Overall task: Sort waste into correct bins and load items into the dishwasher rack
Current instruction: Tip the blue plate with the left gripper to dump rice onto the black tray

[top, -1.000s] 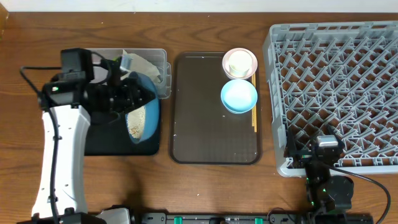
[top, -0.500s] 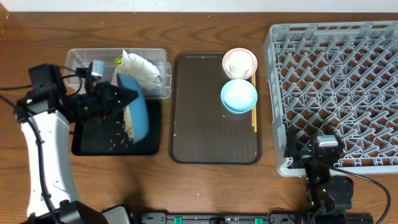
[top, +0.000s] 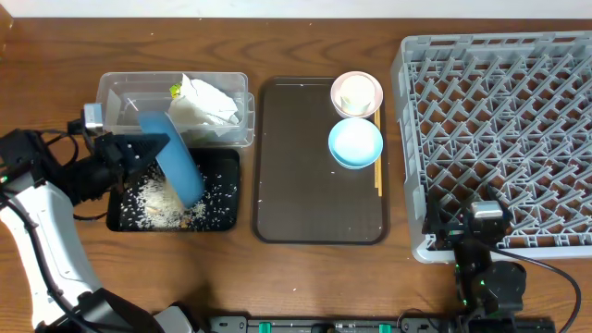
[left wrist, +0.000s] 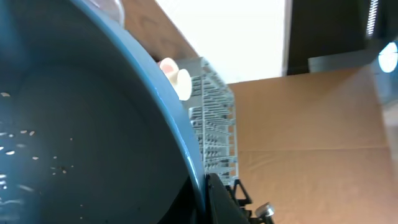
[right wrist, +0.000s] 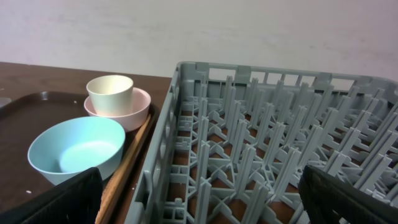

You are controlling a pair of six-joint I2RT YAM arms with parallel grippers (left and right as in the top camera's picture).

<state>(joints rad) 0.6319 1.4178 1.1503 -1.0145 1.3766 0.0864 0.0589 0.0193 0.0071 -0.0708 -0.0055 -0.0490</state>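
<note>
**Blue dish tilted steeply over the black tray**

On my overhead view, the left claw [top: 155,151] sits at centre left, clamped on the rim of the wide blue dish [top: 176,168]. It holds the dish tipped steeply on edge above the black tray [top: 222,225]. Loose rice grains [top: 153,208] lie scattered across the tray floor, thickest toward its lower left. The left part of my left wrist camera's view is filled by the inside of the dish, with a few grains clinging to it.

Just above the tray, the clear tub [top: 116,91] holds the crumpled paper napkin [top: 208,104] and the yellow-green wrapper [top: 174,90].

On the brown serving tray [top: 314,199] in mid-frame, the white cup [top: 356,92] sits inside the pinkish-white bowl [top: 372,104]. The light-blue bowl [top: 355,143] is just below it, with the chopsticks [top: 377,176] along the tray's right edge.

The grey rack [top: 499,111] fills the right side of the worktop [top: 305,277]. The right claw [right wrist: 202,202] is at the rack's lower edge, fingers spread wide, gripping nothing.
</note>
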